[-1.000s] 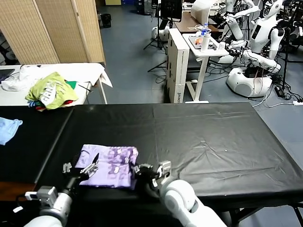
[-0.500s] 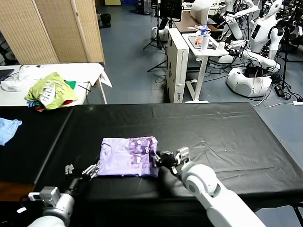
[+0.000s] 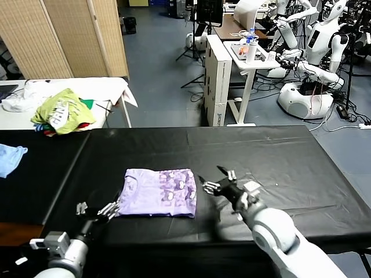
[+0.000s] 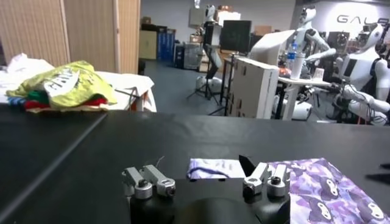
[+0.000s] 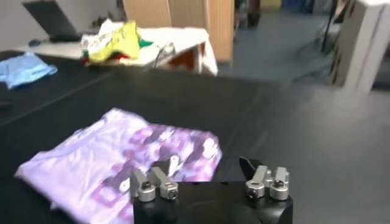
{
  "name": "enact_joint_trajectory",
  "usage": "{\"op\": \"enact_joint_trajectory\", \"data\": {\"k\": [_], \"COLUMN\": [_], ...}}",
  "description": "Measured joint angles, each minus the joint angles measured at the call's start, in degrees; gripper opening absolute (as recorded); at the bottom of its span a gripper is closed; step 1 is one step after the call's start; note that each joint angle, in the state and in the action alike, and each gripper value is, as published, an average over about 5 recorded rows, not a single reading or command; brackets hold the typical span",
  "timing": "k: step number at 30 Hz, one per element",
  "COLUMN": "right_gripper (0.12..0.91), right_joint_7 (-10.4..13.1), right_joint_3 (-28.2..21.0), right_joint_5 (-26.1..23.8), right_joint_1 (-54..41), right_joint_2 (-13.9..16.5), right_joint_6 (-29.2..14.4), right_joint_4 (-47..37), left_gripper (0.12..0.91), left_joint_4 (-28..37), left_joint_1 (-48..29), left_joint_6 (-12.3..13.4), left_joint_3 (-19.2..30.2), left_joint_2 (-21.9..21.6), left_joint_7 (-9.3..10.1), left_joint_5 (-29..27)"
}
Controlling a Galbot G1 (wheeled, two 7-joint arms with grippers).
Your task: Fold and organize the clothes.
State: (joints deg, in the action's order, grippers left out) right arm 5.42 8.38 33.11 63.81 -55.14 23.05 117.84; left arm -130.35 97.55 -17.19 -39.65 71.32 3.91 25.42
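Head view: the lavender T-shirt (image 3: 159, 192) lies folded into a flat rectangle near the front edge of the black table (image 3: 278, 156), print side up. The left gripper (image 3: 97, 212), fingers spread and empty, sits just off the shirt's left corner; the right gripper (image 3: 219, 183), also spread and empty, hovers just beside its right edge. Bare tabletop extends to the right. A yellow-green garment heap (image 3: 61, 111) rests on a white side table (image 3: 110, 87); a light blue cloth (image 3: 10, 157) lies at far left. Left wrist view: open fingers (image 4: 148, 181) near the shirt. Right wrist view: fingers (image 5: 153, 184) apart beside the shirt.
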Motion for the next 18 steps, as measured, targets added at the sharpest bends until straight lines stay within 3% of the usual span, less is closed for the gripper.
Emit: {"op": "enact_joint_trajectory", "data": {"k": [5,18], "right_gripper": [0.907,0.907], "right_joint_7": [-0.8,0.6], "right_joint_3": [5.8,17.3], "right_joint_5": [-1.4,-0.2], "right_joint_1": [8.2,25.9], "right_joint_2": [1.1,3.0], "right_joint_6": [-4.3,-5.8], "right_joint_4": [3.1,10.8], "left_gripper": [0.907,0.907], "left_joint_4": [-0.6,-6.3], "left_joint_1": [1.7,11.6], "left_joint_6": [2.5,2.9], "left_joint_3": [-0.3,-1.2], "left_joint_2": [-0.8,-2.9], "left_joint_7": [1.51,3.85], "left_joint_5": [0.8,3.8]}}
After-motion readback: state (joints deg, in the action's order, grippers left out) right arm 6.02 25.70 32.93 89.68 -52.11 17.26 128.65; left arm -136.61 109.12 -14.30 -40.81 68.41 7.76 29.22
